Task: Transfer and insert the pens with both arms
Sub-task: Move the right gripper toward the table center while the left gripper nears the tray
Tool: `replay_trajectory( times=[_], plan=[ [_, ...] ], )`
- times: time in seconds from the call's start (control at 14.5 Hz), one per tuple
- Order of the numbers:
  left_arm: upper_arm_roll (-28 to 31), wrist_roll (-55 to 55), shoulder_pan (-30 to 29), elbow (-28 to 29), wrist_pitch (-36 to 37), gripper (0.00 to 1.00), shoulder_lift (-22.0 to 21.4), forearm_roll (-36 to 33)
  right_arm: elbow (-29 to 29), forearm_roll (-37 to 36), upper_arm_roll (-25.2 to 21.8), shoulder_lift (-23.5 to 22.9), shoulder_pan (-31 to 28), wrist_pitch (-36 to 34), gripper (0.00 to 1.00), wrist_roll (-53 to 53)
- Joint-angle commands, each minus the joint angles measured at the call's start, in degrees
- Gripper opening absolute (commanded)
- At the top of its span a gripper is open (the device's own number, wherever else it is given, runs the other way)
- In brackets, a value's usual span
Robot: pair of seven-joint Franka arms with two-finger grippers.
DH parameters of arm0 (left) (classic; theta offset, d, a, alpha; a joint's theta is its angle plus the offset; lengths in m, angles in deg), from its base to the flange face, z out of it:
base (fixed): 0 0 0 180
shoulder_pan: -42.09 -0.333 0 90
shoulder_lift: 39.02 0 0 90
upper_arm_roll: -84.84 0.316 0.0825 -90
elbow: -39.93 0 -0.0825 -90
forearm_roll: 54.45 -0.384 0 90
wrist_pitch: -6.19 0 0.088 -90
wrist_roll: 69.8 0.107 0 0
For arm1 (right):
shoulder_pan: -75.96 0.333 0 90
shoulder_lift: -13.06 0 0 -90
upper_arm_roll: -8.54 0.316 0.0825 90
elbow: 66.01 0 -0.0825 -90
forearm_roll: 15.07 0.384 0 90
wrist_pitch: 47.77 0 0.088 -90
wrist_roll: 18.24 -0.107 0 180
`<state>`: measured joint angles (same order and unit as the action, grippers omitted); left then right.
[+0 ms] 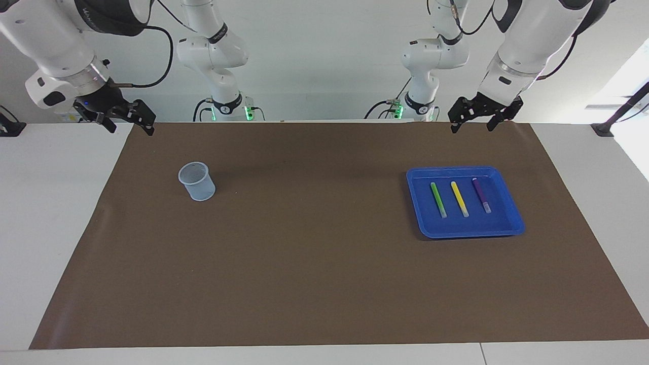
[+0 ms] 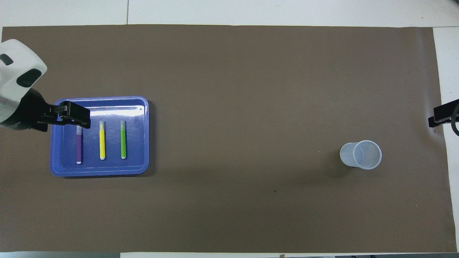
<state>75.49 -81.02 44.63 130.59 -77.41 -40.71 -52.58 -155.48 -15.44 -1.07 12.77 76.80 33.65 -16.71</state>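
Observation:
Three pens lie side by side in a blue tray (image 1: 502, 215) toward the left arm's end of the table: green (image 1: 438, 199), yellow (image 1: 459, 198) and purple (image 1: 481, 194), their pale cap ends pointing away from the robots. In the overhead view the tray (image 2: 138, 143) holds the purple (image 2: 79, 147), yellow (image 2: 102, 140) and green (image 2: 123, 139) pens. My left gripper (image 1: 472, 126) is open and empty, raised over the tray; from overhead it (image 2: 71, 116) covers the tray's corner. My right gripper (image 1: 131, 129) is open and empty, raised at the other end, at the frame's edge overhead (image 2: 439, 116).
A pale translucent cup (image 1: 196, 181) stands upright on the brown mat (image 1: 314, 253) toward the right arm's end, also seen from overhead (image 2: 361, 154). Two smaller white arms with green lights (image 1: 223, 76) (image 1: 426, 71) stand at the robots' edge of the table.

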Motion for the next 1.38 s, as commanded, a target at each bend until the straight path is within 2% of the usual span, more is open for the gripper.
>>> replay_trajectory(
  times=[0.0, 0.21, 0.69, 1.1, 1.31],
  plan=[
    [0.6, -0.4, 0.8, -1.2, -0.1, 1.00, 0.5, -0.2, -2.5, 0.9, 0.0, 1.7, -0.5, 1.0, 1.00, 0.7],
    [0.6, -0.5, 0.8, -1.2, 0.0, 1.00, 0.5, -0.2, -9.2, 0.9, 0.1, 4.8, -0.4, 5.3, 1.00, 4.8],
    [0.5, -0.3, 0.8, -1.3, -0.1, 1.00, 0.6, -0.1, -10.4, 0.9, 0.3, 5.2, -0.1, 6.6, 1.00, 4.7],
    [0.5, 0.0, 0.5, -0.8, -0.1, 1.00, 0.4, -0.1, -17.1, 1.0, 0.4, 8.1, 6.2, 13.5, 1.00, 4.4],
    [0.5, 0.0, 0.3, -0.8, -0.2, 1.00, 0.4, -0.1, -17.7, 2.0, 0.4, 8.2, 11.3, 16.0, 1.00, 4.2]
  ],
)
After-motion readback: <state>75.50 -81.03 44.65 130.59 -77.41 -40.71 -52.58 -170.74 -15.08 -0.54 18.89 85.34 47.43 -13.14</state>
